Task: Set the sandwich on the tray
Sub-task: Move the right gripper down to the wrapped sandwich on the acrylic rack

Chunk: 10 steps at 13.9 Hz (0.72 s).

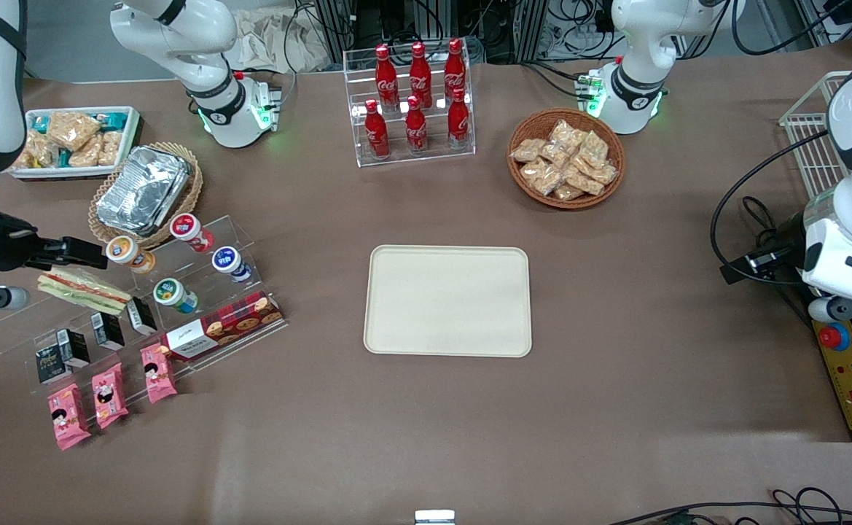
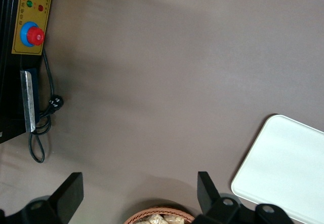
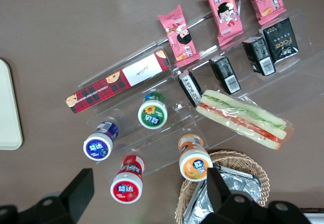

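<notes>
Tray [image 1: 447, 301] lies mid-table, bare, well apart from the clear acrylic rack [image 1: 134, 306] toward the working arm's end. Sandwich [image 1: 83, 289] rests on that rack's upper step, above the black cartons [image 1: 108, 330], unheld. Its long axis runs diagonally across the step. Tool [image 1: 87, 253] hovers well above the sandwich, a little farther from the front camera; fingers [image 3: 81, 191] stand apart, empty. Judgement: the tool needs a long drop to straddle the wedge across its narrow width.
</notes>
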Motion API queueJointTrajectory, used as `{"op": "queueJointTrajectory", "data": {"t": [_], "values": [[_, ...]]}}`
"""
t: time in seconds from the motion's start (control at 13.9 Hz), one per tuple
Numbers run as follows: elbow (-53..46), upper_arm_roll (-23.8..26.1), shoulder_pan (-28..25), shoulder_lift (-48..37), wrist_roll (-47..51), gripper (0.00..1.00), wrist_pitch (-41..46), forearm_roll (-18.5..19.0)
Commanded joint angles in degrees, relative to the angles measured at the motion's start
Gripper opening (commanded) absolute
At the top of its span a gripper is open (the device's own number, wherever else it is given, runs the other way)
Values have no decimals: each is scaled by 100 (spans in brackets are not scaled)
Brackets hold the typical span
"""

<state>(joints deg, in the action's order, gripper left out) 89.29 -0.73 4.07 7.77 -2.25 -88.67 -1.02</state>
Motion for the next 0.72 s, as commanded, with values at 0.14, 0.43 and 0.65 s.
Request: {"op": "queueJointTrajectory", "data": {"t": [0.14, 0.43, 0.65], "values": [[-70, -120, 59, -47, 182, 99, 235, 40], [-70, -209, 453, 5, -801, 99, 306, -3], [-70, -209, 481, 40, -1093, 99, 201, -4]]}}
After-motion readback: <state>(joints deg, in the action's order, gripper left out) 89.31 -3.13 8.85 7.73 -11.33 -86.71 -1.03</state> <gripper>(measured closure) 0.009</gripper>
